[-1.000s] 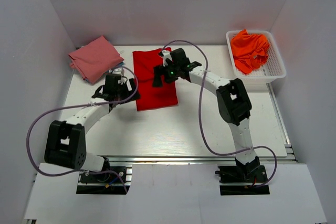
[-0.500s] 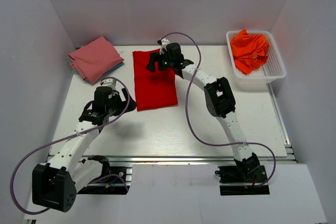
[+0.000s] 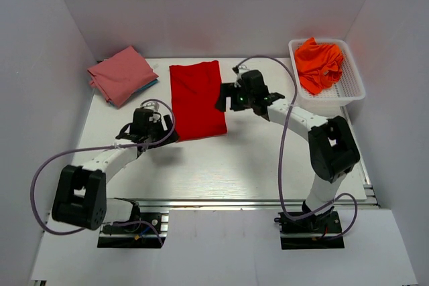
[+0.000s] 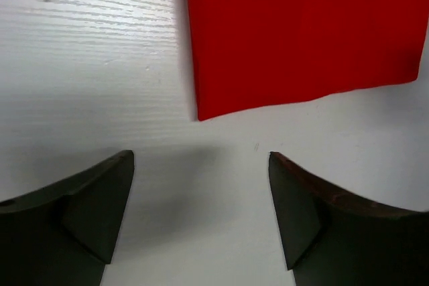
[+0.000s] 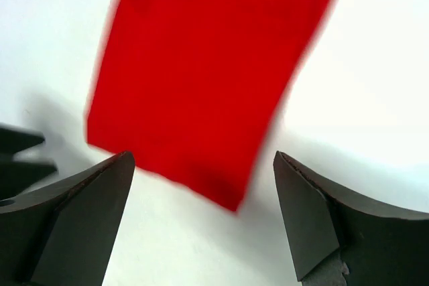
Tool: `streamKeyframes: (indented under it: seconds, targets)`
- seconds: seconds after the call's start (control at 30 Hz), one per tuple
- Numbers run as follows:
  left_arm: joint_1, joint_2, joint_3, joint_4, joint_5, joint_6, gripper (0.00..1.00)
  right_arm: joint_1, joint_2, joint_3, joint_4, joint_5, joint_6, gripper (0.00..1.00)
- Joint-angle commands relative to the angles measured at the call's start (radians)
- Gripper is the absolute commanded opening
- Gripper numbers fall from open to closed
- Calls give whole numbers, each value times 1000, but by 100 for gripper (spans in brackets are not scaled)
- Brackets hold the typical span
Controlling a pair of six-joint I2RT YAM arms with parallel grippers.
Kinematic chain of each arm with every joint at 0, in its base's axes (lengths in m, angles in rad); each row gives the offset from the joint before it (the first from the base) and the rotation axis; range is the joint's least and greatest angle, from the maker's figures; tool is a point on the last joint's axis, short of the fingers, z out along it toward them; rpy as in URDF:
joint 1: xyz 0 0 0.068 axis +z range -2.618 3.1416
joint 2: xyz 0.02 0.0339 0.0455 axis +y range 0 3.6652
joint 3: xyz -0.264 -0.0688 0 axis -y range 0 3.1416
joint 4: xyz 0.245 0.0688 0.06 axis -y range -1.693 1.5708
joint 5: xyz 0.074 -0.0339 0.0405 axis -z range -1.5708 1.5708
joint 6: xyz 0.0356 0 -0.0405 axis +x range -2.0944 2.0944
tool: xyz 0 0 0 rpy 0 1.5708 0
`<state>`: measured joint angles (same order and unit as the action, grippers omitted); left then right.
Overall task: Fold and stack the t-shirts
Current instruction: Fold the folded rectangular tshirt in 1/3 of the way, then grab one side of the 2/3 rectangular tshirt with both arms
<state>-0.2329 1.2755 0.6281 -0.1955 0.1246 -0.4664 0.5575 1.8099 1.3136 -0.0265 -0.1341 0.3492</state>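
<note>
Pulled off the red t-shirt (image 3: 196, 98) since a second ago, right end effector (image 3: 223, 97) now at the shirt's right edge; left end effector (image 3: 167, 136) shifted a little nearer, down by the shirt's near-left corner. From the top camera: red t-shirt folded into a flat rectangle, long side running near to far, toward the back of the white worktop (image 3: 221, 165); dusty pink t-shirt (image 3: 120, 74) folded at the far left, apart from the red one, with a sliver of teal-blue t-shirt (image 3: 152, 85) peeking from under its right edge; crumpled orange t-shirts (image 3: 320, 61) heaped in the white mesh basket (image 3: 335, 102) at the far right. From the left wrist: dark fingers (image 4: 80, 212) spread wide, nothing between them, left end effector (image 4: 200, 159) released above the worktop (image 4: 87, 65); near-left corner of the red t-shirt (image 4: 301, 31) just ahead of the gap, touching neither finger. From the right wrist: right end effector (image 5: 201, 159) likewise released, fingers wide, nothing held; red t-shirt (image 5: 208, 65), blurred, lying ahead with one corner reaching toward the gap, pale worktop (image 5: 375, 65) around it; dark shape (image 5: 17, 159) at the left edge, too cropped to identify.
</note>
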Motion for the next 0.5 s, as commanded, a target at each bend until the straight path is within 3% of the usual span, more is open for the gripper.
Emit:
streamKeyframes:
  seconds: [0.0, 0.07, 0.1, 0.27, 0.3, 0.47]
  targets:
    - [-2, 82, 70, 111, 79, 34, 82, -18, -27, -118, -88, -22, 22, 90]
    - [-2, 160, 90, 123, 89, 34, 77, -19, -23, -131, -95, -57, 22, 90]
    - [-2, 185, 105, 133, 113, 43, 69, -19, -6, -131, -99, -70, 20, 90]
    - [-2, 274, 125, 142, 124, 54, 48, -22, 57, -143, -89, -176, 46, 88]
    - [-2, 274, 125, 142, 124, 54, 41, -22, 78, -148, -84, -188, 48, 85]
    - [-2, 338, 105, 165, 115, 63, 35, -27, 132, -125, -72, -231, 48, 65]
